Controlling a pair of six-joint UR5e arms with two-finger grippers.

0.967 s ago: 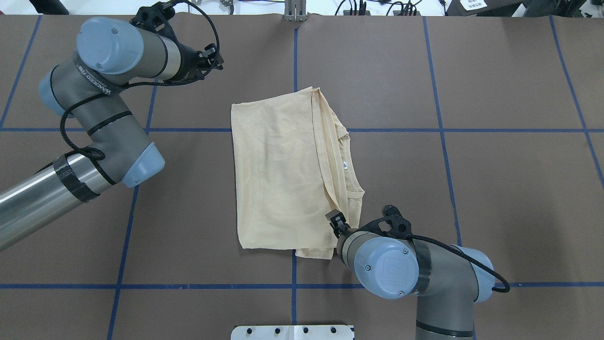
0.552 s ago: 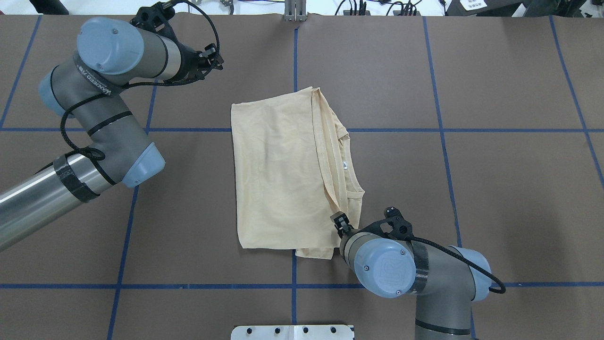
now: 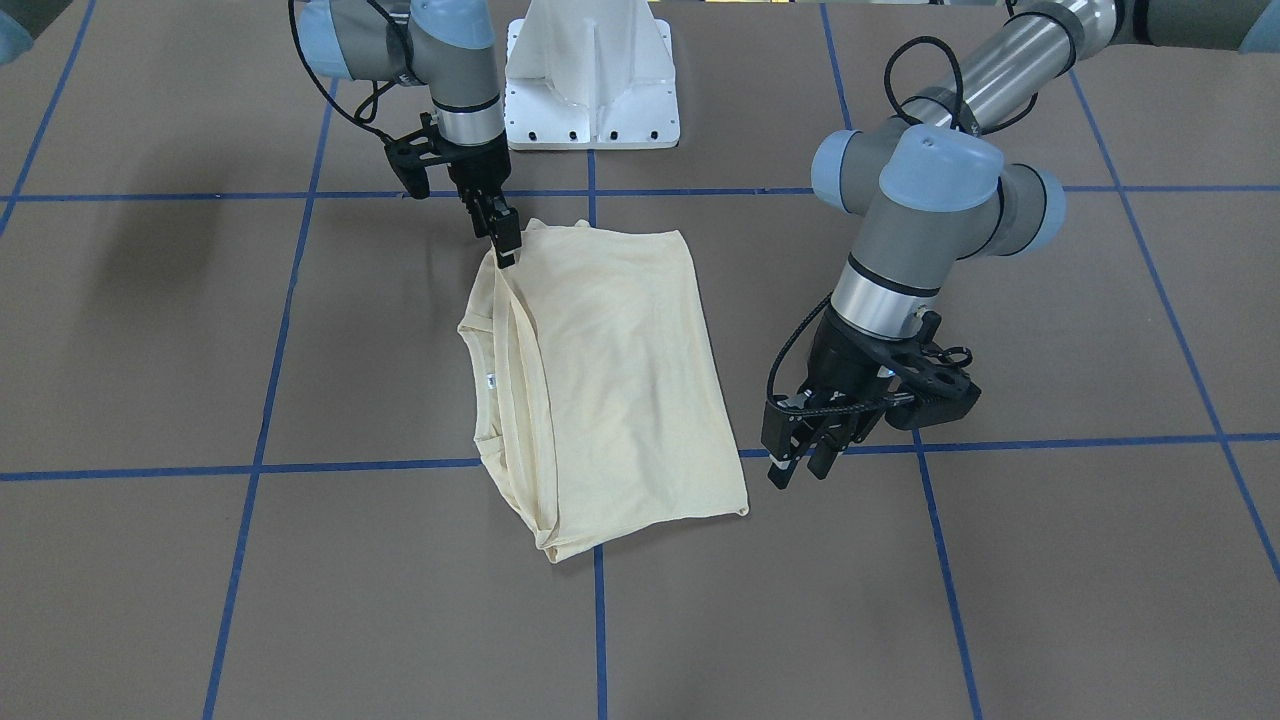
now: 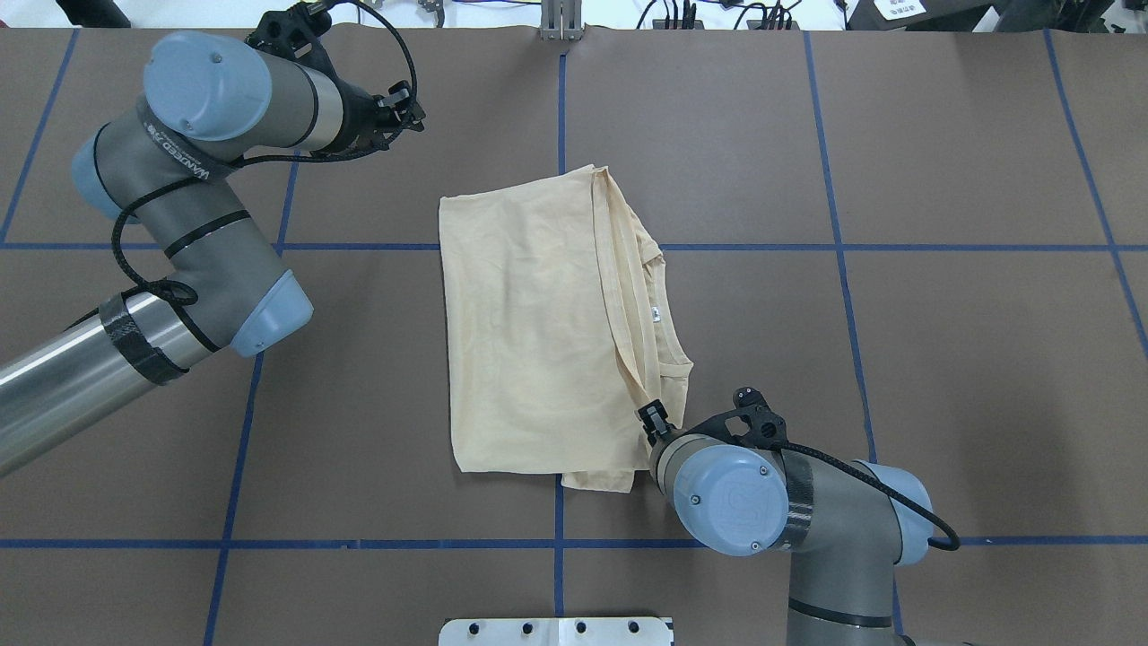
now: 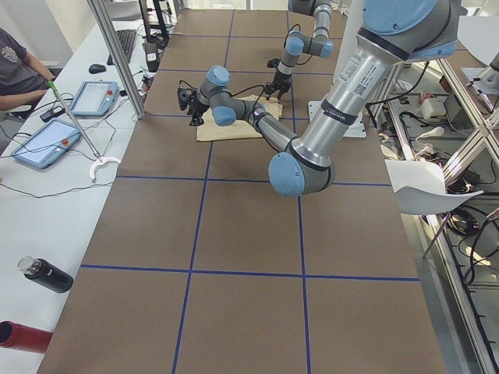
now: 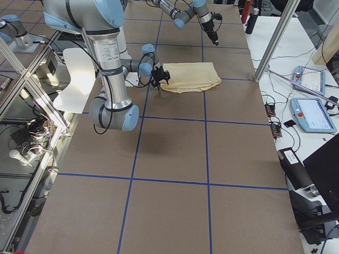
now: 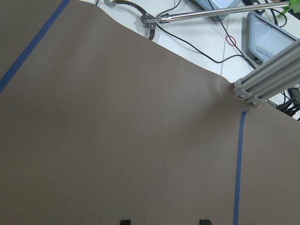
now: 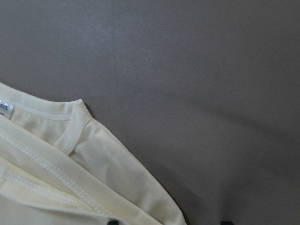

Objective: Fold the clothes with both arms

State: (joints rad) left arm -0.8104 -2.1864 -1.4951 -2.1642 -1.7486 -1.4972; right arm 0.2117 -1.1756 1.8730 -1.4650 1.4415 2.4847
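The pale cream-yellow shirt (image 4: 538, 323) lies folded in a rough rectangle at the table's middle, back side up, with no print showing. Its ribbed collar and white tag (image 4: 656, 314) are on its right edge. It also shows in the front view (image 3: 610, 370) and the right wrist view (image 8: 70, 178). My right gripper (image 4: 653, 420) is low at the shirt's near right corner (image 3: 505, 250); its fingertips show apart at the bottom edge of the right wrist view, open. My left gripper (image 4: 408, 106) is open and empty, above bare table far left of the shirt (image 3: 800, 468).
The brown table cover carries a grid of blue tape lines (image 4: 560, 543). The white pedestal (image 3: 590, 70) stands at the robot's edge. An aluminium post (image 7: 262, 79) and tablets (image 6: 312, 114) sit past the far edge. An operator (image 5: 19, 70) sits there.
My right gripper and wrist have come down a little at the shirt's near right corner. The shirt has not moved. The left arm has barely moved.
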